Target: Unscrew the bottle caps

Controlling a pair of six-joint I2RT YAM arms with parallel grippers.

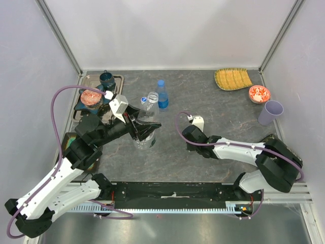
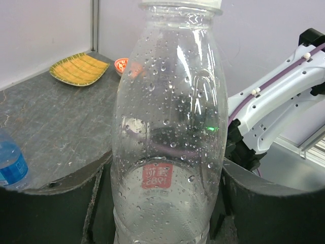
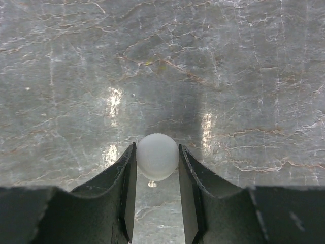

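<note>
Right gripper (image 3: 157, 151) pinches a white cap (image 3: 158, 160), seemingly off the clear bottle (image 2: 167, 127) my left gripper (image 2: 167, 213) clamps mid-frame; next I set it down.

Cup (image 1: 270, 112), bowl (image 1: 259, 93), plate (image 1: 233, 78) right of bottle (image 1: 144, 139)

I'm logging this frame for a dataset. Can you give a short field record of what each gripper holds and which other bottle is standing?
left gripper: shut on clear bottle, which is upright
right gripper: shut on white cap, with table beneath
blue-labelled bottle: standing, blue cap on, untouched
lilac cup: far right, apart from both arms
</note>
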